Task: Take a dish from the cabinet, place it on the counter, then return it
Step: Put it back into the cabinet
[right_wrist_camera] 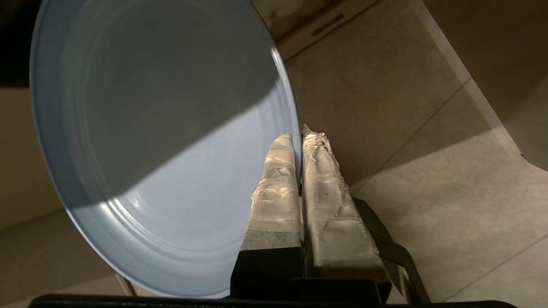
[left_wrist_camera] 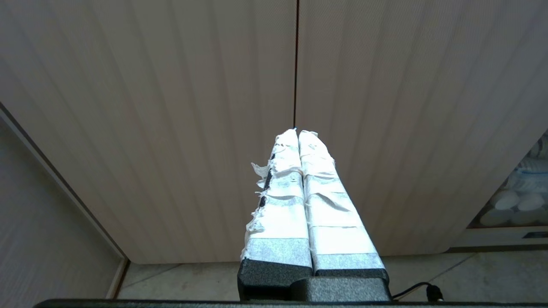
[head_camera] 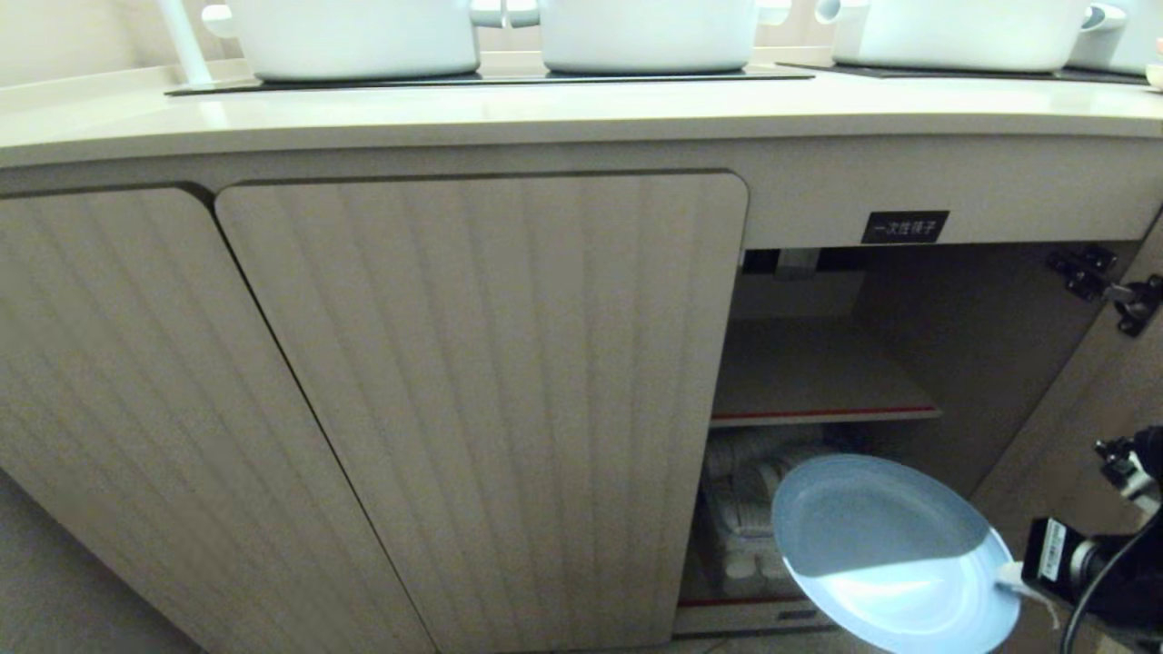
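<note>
Cabinet: right bay open, closed door beside it; counter overhead, overhanging; dish held tilted, low, outside open bay, near bay's door edge; right gripper pinches only dish rim, thin bite; risk: rim slipping or plate swinging on lift, far edge clipping counter lip or door; left gripper closed, empty, facing doors.
</note>
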